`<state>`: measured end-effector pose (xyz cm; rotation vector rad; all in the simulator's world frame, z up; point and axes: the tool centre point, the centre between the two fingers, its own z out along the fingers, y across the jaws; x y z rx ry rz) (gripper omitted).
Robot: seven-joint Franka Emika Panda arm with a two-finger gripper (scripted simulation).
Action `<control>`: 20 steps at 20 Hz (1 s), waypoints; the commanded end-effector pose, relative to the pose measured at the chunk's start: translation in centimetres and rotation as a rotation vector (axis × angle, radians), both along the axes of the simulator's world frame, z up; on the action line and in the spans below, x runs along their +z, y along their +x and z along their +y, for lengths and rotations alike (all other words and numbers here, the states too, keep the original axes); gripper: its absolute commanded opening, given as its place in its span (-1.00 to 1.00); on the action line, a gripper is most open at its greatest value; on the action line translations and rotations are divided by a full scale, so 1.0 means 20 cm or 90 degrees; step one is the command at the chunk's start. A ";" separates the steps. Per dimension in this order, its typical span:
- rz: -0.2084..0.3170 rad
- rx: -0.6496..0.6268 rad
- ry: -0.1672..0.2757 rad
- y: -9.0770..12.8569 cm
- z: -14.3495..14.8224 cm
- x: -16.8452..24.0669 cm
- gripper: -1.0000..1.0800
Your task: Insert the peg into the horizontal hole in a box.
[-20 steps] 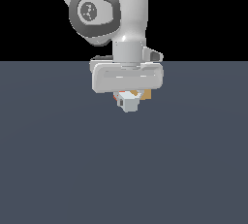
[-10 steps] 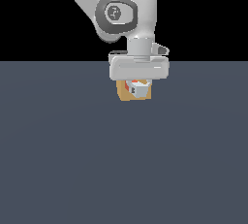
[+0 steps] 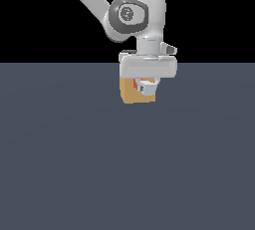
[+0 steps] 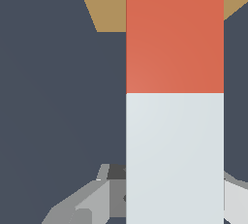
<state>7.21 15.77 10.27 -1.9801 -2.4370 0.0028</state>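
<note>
Shifted toward the exterior view's right since a second ago, with hand point(image 3: 145, 85) now close against the box point(image 3: 130, 93). Clamped on the peg point(image 4: 174, 97) at its white half, judging by fingers point(image 4: 87, 203) flanking it in the wrist view. Orange half leading, long axis pointing straight at the box ahead, tip overlapping its tan face. Hole hidden behind the peg; cannot tell whether the tip is already inside. Probably calls for a straight push along the peg's axis, low over the desk point(image 3: 74, 164).
</note>
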 end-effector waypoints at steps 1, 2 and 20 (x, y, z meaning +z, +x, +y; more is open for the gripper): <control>-0.002 -0.003 0.000 0.02 0.01 0.01 -1.00; -0.002 -0.003 0.000 0.02 0.02 0.01 -1.00; -0.001 -0.002 0.001 0.01 0.08 0.01 -1.00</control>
